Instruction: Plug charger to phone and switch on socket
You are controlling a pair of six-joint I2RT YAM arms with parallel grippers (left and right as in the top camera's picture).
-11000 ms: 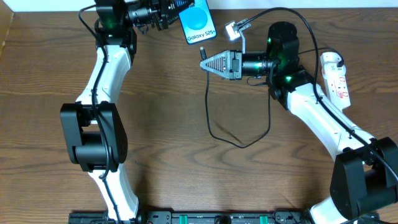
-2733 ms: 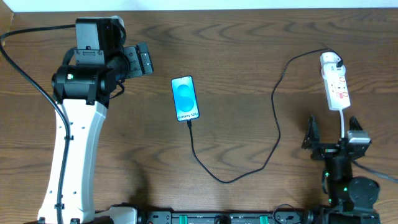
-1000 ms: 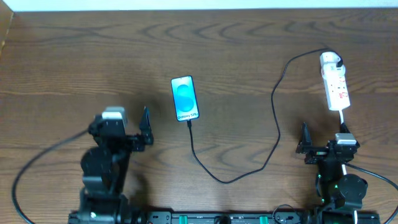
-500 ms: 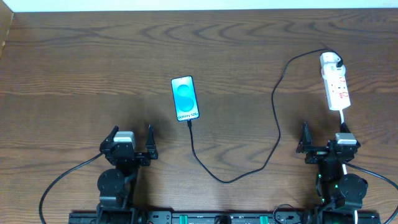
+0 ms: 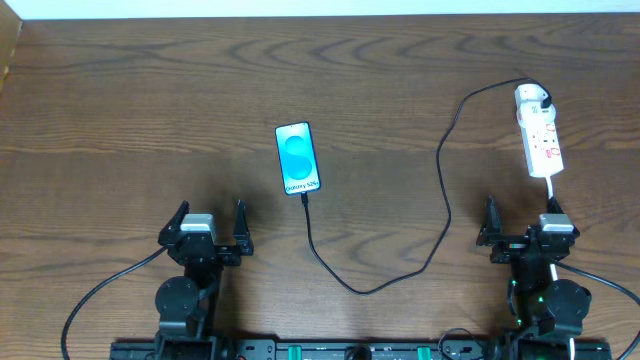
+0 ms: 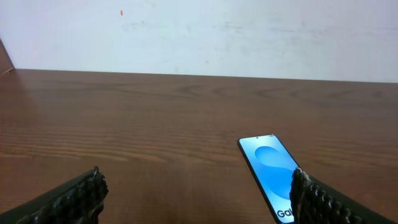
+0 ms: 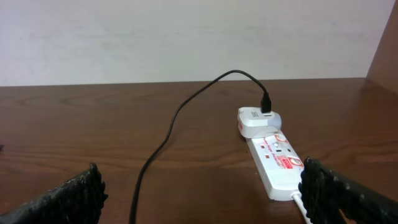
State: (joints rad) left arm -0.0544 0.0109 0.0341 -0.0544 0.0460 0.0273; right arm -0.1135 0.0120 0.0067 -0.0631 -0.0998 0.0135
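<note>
Black and thin, the charger point(image 5: 366, 291) ran from the near end of the phone point(image 5: 298, 158), where its plug tip looked seated. It sagged in a loop on the robot's side of the phone, then climbed off to the phone's right to the white adapter point(image 5: 530, 97) on the socket point(image 5: 541, 142). Limp stuff, that cable — it would flop and drag, so any hold belonged on the stiff tip. The phone lay flat, screen up, likely slick, best pinched by its long sides. The socket, well right of the phone, looked light enough to skid under a press; switch state, couldn't tell. The left gripper point(image 5: 210, 222) sat near-left of the phone, jaws apart and empty; the right gripper point(image 5: 521, 222), well right of it, the same. Bare wooden table point(image 5: 120, 120) lay all round the phone — plenty of room, the far edge well beyond it.
</note>
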